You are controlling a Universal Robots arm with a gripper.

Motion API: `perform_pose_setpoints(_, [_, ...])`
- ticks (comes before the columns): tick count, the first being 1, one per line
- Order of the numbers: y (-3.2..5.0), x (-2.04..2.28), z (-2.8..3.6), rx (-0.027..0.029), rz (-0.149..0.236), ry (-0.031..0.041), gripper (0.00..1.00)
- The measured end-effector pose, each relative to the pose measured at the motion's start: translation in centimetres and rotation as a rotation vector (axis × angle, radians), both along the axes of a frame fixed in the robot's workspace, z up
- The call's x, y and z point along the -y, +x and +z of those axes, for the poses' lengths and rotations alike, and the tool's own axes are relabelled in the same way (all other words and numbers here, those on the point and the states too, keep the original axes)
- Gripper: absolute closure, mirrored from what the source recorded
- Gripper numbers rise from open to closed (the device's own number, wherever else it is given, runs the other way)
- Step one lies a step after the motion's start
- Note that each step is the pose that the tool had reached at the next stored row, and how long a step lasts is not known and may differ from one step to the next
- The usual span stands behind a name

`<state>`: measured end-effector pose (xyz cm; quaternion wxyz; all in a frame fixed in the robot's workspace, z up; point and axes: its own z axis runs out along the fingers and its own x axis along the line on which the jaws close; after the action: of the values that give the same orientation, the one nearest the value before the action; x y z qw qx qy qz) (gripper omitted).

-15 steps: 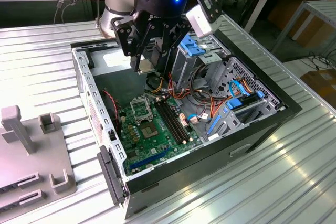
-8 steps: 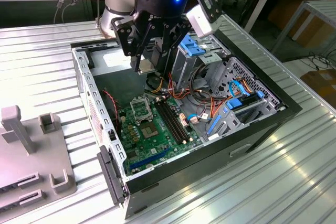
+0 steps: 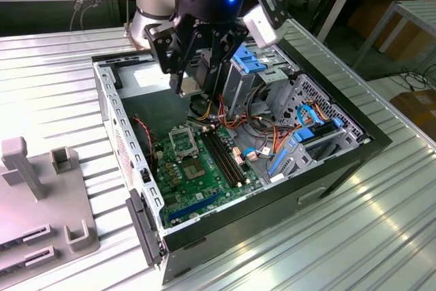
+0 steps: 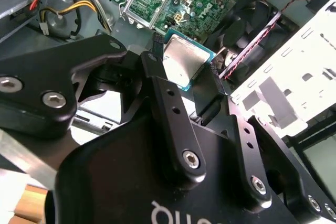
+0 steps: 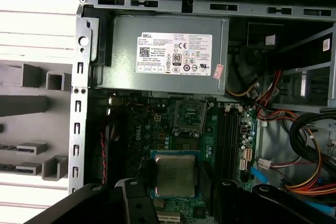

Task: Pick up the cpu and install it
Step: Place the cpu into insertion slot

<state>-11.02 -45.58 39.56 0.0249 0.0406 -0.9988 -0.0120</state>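
- In the exterior view, the gripper [image 3: 197, 90] hangs over the open computer case [image 3: 354, 148], which lies on a ribbed metal table [image 3: 381, 236]. Its jaws are clamped on the cpu [image 3: 190, 86], held in the air well above the green motherboard [image 3: 204, 175].
- In the same view the socket [image 3: 182, 142] lies open on the board, below the chip and apart from it. Red and orange cables [image 3: 262, 124] run just beside the gripper's path, so a straight vertical approach looks safest.
- In the second wrist view, the cpu [image 4: 181, 59] sits between the two black fingers [image 4: 157, 77], gripped by opposite edges, with its dull metal top facing the camera. The gripper [image 4: 184, 74] holds it roughly flat. The socket [image 4: 144, 1] lies beyond it, uncovered.
- Judging from this grip, only the edges are pinched, so any sideways knock could twist the chip; slow, level motion would serve best.
- In the first wrist view, the cpu [image 5: 175, 174] hangs over the motherboard [image 5: 142, 129], offset from the socket [image 5: 190, 116], which lies between the chip and the grey power supply [image 5: 168, 53]. The memory slots [image 5: 228, 135] run alongside.
- The chip's sides look nearly parallel to the socket frame. Doing this step well likely means centring it over the socket and keeping it square and flat, since a tilted corner could catch the contacts.
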Motion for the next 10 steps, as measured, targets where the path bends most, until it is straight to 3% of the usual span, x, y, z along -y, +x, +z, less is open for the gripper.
perform_pose_setpoints(5, [0.01,0.00,0.00,-0.0001,0.094,-0.0001,0.53])
perform_pose_setpoints(10, [0.00,0.00,0.00,0.0000,0.156,-0.0001,0.53])
